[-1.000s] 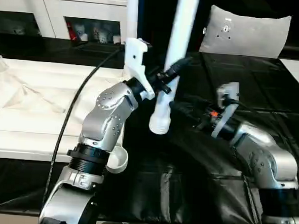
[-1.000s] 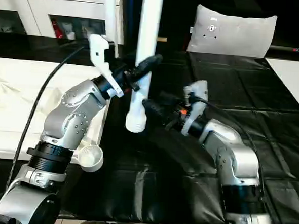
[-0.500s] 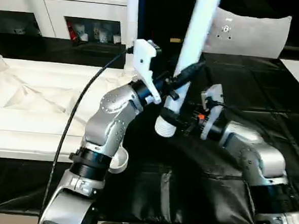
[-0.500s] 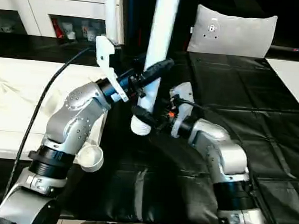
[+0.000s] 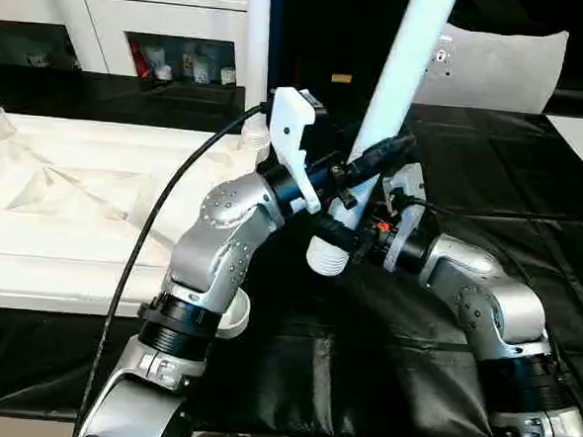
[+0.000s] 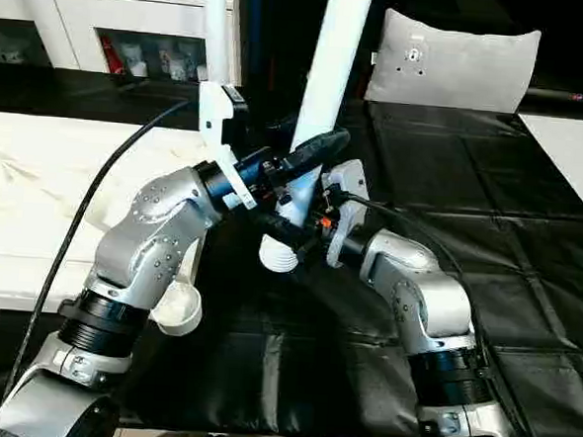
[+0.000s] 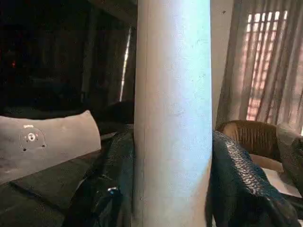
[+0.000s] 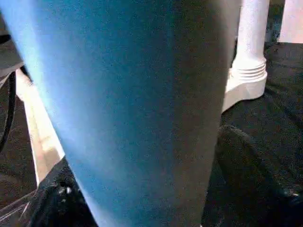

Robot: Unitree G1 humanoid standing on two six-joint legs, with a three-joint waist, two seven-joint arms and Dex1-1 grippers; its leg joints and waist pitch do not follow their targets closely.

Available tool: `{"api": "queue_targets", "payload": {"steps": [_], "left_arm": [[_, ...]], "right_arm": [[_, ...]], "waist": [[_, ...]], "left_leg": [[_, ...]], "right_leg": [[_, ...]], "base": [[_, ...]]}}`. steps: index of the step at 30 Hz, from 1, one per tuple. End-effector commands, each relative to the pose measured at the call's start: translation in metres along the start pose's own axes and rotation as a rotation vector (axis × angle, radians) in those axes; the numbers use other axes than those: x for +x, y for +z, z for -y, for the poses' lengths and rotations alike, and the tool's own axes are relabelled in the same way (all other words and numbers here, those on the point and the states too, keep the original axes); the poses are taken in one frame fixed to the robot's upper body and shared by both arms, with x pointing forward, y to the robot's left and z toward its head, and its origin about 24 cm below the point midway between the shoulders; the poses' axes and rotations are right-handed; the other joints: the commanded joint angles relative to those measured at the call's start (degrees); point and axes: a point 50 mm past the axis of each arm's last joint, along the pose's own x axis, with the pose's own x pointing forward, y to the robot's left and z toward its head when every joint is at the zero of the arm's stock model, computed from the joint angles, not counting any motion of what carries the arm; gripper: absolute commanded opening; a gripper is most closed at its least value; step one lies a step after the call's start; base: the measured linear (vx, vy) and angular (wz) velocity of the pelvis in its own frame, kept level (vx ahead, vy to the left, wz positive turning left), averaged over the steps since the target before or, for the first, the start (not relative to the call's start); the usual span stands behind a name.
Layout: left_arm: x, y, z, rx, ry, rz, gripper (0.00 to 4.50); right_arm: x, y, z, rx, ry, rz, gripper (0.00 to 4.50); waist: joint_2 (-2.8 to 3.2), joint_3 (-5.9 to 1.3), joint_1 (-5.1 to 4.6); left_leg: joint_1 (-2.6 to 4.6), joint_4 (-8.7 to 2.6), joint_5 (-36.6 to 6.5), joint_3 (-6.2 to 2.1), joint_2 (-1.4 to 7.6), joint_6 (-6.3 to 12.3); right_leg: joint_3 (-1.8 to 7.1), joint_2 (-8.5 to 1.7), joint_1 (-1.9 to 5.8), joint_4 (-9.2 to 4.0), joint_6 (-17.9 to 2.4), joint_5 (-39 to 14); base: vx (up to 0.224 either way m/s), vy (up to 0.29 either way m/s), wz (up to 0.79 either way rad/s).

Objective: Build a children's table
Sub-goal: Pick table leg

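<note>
I count two legs [image 5: 256,53] already standing in the tabletop [image 5: 55,199], left gripper [image 6: 297,164] clamped on a third leg [image 6: 329,82] held tilted above the black mat, right gripper [image 6: 289,234] straddling its lower end, grip unclear, remaining legs unseen.

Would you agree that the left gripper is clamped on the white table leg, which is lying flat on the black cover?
Not quite: the left gripper does clamp the white table leg, but the leg is raised and tilted, its ribbed end above the black cover, as the left eye view shows.
</note>
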Motion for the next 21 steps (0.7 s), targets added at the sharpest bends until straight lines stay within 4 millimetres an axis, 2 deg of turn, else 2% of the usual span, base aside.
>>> {"api": "queue_targets", "payload": {"steps": [1,7,10,12,16,17,19,21], "left_arm": [[0.0027,0.0041,0.0033,0.022,-0.026,0.014,1.77],[0.0037,0.0049,0.0016,0.028,-0.021,0.017,1.77],[0.0036,0.0055,0.0006,0.031,-0.019,0.017,1.77],[0.0033,0.0060,-0.0001,0.032,-0.016,0.018,1.77],[0.0017,0.0064,-0.0026,0.050,-0.003,0.015,1.77],[0.0015,0.0065,-0.0032,0.052,-0.002,0.014,1.77],[0.0008,0.0064,-0.0044,0.065,0.001,0.008,1.77],[0.0007,0.0065,-0.0048,0.067,0.002,0.007,1.77]], "right_arm": [[-0.0008,-0.0001,0.0031,-0.003,-0.015,-0.002,3.19],[-0.0004,-0.0045,0.0022,0.002,-0.017,-0.018,2.72],[0.0003,-0.0064,0.0025,0.005,-0.023,-0.026,2.64],[0.0007,-0.0069,0.0027,0.006,-0.025,-0.028,2.30],[0.0022,-0.0080,0.0018,0.001,-0.024,-0.035,2.11],[0.0025,-0.0079,0.0017,-0.003,-0.023,-0.037,2.11],[0.0032,-0.0080,0.0015,0.026,-0.013,-0.037,2.58],[0.0034,-0.0071,0.0016,0.047,-0.011,-0.028,2.71]], "waist": [[-0.38,-3.87,-0.09],[-0.42,-3.94,-0.07],[-0.50,-3.96,-0.07],[-0.49,-3.93,-0.05],[-0.62,-3.95,-0.11],[-0.62,-3.94,-0.07],[-0.63,-3.94,-0.05],[-0.60,-3.94,-0.10]], "left_leg": [[2.07,-6.09,-11.97,-5.12,10.34,-4.72],[2.00,-6.00,-11.31,-5.08,10.23,-4.75],[2.03,-5.98,-11.09,-5.05,10.25,-4.39],[2.08,-6.06,-11.35,-5.08,10.33,-4.51],[2.02,-5.98,-11.21,-5.03,10.22,-4.54],[2.04,-5.95,-10.93,-5.01,10.24,-4.36],[2.04,-5.99,-10.86,-5.09,10.32,-4.25],[2.04,-6.03,-10.70,-5.11,10.29,-3.98]], "right_leg": [[4.31,-7.92,1.90,-3.29,-16.87,-0.92],[4.32,-8.02,1.99,-3.23,-17.01,0.43],[4.32,-8.00,1.97,-3.23,-17.11,0.58],[4.27,-7.93,1.91,-3.18,-17.06,0.13],[4.33,-8.04,1.95,-3.22,-17.04,-0.02],[4.35,-8.08,1.91,-3.24,-17.04,0.01],[4.32,-8.02,1.94,-3.20,-16.89,-0.23],[4.29,-7.95,1.93,-3.24,-16.95,-0.01]], "base": [[0.000,0.000,0.00],[0.000,0.000,0.00],[0.000,0.000,0.00],[0.000,0.000,0.00],[0.000,0.000,0.00],[0.000,0.000,0.00],[0.000,0.000,0.00],[0.000,0.000,0.00]]}}
